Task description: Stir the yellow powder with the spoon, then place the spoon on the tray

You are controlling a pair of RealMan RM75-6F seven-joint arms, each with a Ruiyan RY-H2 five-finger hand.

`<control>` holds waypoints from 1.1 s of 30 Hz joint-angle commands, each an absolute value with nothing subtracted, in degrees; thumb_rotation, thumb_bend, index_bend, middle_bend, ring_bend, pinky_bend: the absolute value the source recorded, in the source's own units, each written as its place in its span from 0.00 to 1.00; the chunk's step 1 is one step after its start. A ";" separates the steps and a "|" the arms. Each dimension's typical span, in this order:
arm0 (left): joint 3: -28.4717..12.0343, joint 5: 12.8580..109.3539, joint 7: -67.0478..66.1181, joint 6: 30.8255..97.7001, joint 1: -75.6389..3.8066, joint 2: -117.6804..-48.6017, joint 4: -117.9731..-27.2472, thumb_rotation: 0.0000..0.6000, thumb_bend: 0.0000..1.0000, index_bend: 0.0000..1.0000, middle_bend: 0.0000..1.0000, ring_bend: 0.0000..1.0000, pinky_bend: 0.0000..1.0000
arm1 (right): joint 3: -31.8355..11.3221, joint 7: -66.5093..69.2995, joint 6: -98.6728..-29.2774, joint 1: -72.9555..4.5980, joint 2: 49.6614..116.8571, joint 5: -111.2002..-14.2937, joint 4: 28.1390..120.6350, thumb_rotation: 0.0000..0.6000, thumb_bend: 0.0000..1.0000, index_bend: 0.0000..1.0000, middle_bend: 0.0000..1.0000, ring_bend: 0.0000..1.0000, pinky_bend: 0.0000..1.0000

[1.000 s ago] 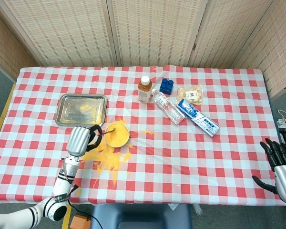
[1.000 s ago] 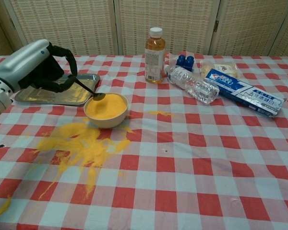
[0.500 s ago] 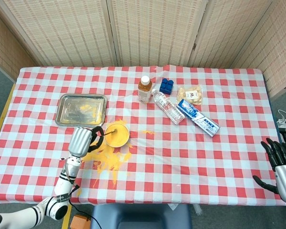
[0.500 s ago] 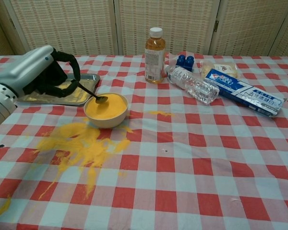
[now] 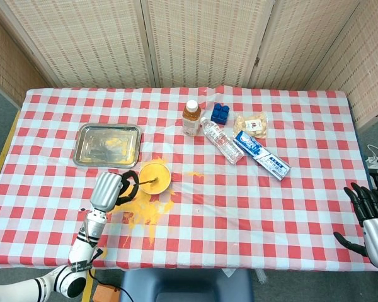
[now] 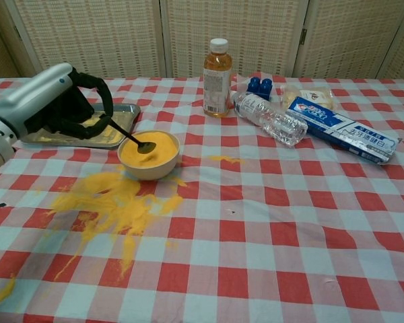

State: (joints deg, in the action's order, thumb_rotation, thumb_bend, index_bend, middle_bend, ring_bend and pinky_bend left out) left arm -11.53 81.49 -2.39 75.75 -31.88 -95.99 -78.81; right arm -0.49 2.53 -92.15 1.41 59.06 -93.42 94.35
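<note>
Checked table (image 6: pixel 269 229), spilled powder (image 6: pixel 114 202), bottles (image 6: pixel 217 67).

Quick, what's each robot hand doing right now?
Left robot hand: holding the spoon, its bowl just over the yellow powder.
Right robot hand: open, holding nothing.

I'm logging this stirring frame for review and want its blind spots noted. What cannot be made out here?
- Spoon handle: in both views the left robot hand covers its end, so the grip is unclear.
- Right robot hand: head view only, cut by the frame edge; absent from the chest view.
- Snack packet: chest view, partly behind the toothpaste box; print too small to read.
</note>
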 commanded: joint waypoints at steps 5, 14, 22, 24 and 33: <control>-11.18 86.28 -2.07 80.09 -32.80 -99.30 -69.27 1.00 0.81 0.79 1.00 1.00 1.00 | -0.53 2.55 -91.88 1.33 59.07 -93.25 94.29 1.00 0.06 0.00 0.00 0.00 0.00; -8.55 89.42 -0.87 81.57 -33.04 -102.35 -60.83 1.00 0.81 0.79 1.00 1.00 1.00 | -0.60 2.19 -91.62 1.22 59.21 -93.05 94.36 1.00 0.06 0.00 0.00 0.00 0.00; -7.06 88.99 -0.59 80.09 -32.10 -100.81 -65.98 1.00 0.81 0.79 1.00 1.00 1.00 | -0.58 2.28 -91.88 1.34 59.14 -93.21 94.37 1.00 0.06 0.00 0.00 0.00 0.00; -6.74 88.84 -1.32 79.56 -31.89 -100.02 -68.03 1.00 0.81 0.79 1.00 1.00 1.00 | -0.55 2.27 -91.82 1.31 59.14 -93.25 94.38 1.00 0.07 0.00 0.00 0.00 0.00; -8.18 87.59 0.17 79.38 -31.49 -98.47 -73.47 1.00 0.81 0.79 1.00 1.00 1.00 | -0.48 2.22 -91.90 1.37 59.15 -93.40 94.42 1.00 0.06 0.00 0.00 0.00 0.00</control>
State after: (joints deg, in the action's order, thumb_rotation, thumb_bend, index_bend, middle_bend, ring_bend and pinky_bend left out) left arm -7.68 87.68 -0.62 79.04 -31.53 -98.64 -72.88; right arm -0.48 2.21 -91.89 1.36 59.15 -93.40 94.42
